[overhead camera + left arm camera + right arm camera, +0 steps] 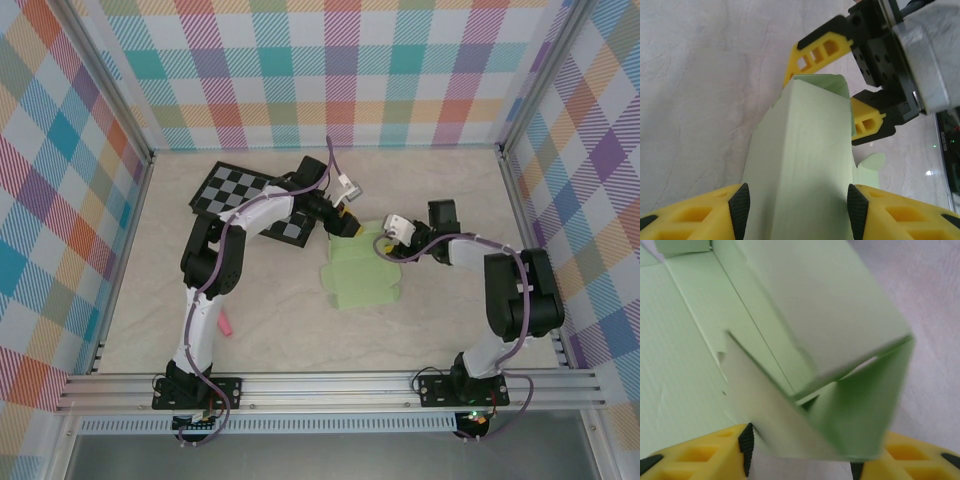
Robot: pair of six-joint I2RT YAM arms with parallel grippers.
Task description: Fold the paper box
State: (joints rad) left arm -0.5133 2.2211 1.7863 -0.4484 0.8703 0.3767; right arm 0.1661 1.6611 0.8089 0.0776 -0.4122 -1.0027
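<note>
The left gripper [799,212] is about half way open. Its two black pads [740,210] sit against the two sides of the paper box [810,160]. It has hold of a part of the box that is folded up like a long tunnel.

The right gripper [800,455] is at the other end of that same folded part. Its yellow fingers [700,460] are about half way open too, one on each side of the box end. A flap and a green wall of the box lie between them. The picture there is blurry, so I cannot tell if this gripper is squeezing the box or just sitting around it.

From above, the two grippers are close together. The box is pale green and lies near the middle of the table [300,340]. Its far part is lifted and its near part is flat.

The black and grey checkerboard [232,190] lies under the left arm, near the box. A small pink thing [226,325] lies on the table by the left arm, well apart from the box
</note>
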